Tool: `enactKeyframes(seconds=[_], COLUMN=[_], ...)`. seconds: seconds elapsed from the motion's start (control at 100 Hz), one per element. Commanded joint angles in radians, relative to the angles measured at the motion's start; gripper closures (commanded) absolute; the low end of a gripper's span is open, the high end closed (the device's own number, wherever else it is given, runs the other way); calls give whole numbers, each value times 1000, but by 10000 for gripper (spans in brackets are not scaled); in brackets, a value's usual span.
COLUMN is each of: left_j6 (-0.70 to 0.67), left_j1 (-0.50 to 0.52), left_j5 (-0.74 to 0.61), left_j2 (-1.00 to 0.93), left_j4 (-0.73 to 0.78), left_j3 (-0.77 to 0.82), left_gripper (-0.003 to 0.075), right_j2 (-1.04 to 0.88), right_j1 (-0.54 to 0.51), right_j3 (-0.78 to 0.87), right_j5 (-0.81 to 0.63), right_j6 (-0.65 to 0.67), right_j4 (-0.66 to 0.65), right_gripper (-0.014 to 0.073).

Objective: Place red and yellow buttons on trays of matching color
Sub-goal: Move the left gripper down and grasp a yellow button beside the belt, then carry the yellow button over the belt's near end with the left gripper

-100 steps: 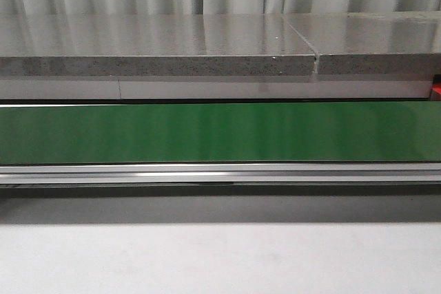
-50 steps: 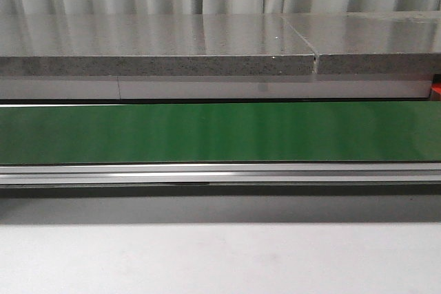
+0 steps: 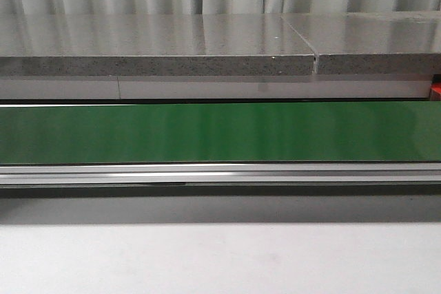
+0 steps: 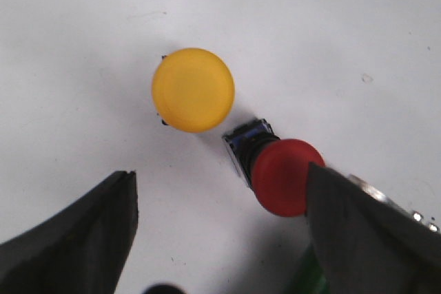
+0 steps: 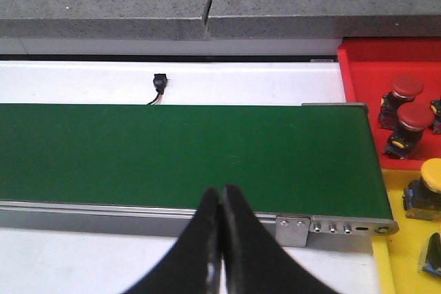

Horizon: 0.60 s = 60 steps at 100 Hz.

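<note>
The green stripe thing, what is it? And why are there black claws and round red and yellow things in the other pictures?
This is a robot with two arms, each ending in a claw called a gripper. One picture looks forward from the robot's front: the green stripe is a conveyor belt, with nothing on it here.

The other two pictures come from small cameras on the robot's wrists. The left wrist camera looks down on a white table with a yellow button and a red button lying close together. The left gripper is open above them, holding nothing.

The right wrist camera shows the right gripper shut and empty, facing the belt. Beside the belt's end sit a red tray and a yellow tray, with some buttons already sorted inside.
</note>
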Motion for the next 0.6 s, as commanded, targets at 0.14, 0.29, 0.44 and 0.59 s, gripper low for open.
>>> enactKeyframes(seconds=[0.14,0.29,0.44,0.59], left_j6=[-108,-126,-126,-126], left_j1=[24,25,25,25], left_j5=[-24,-42,-64,-45], left_j2=[7,52,95,147], left_j4=[17,-5,-59,-73], left_j3=[-68,-106,-138,-173], left_gripper=[220,219,220,220], right_j2=[6,6,6,6], right_j1=[-1,-1,-1,-1], right_j3=[-22,-22,-22,-22], right_j5=[-66,-66,-67,-67], right_j6=[-8,-8,-8,-8], right_j4=[-1,-1,-1,-1], right_gripper=[661,661,661,661])
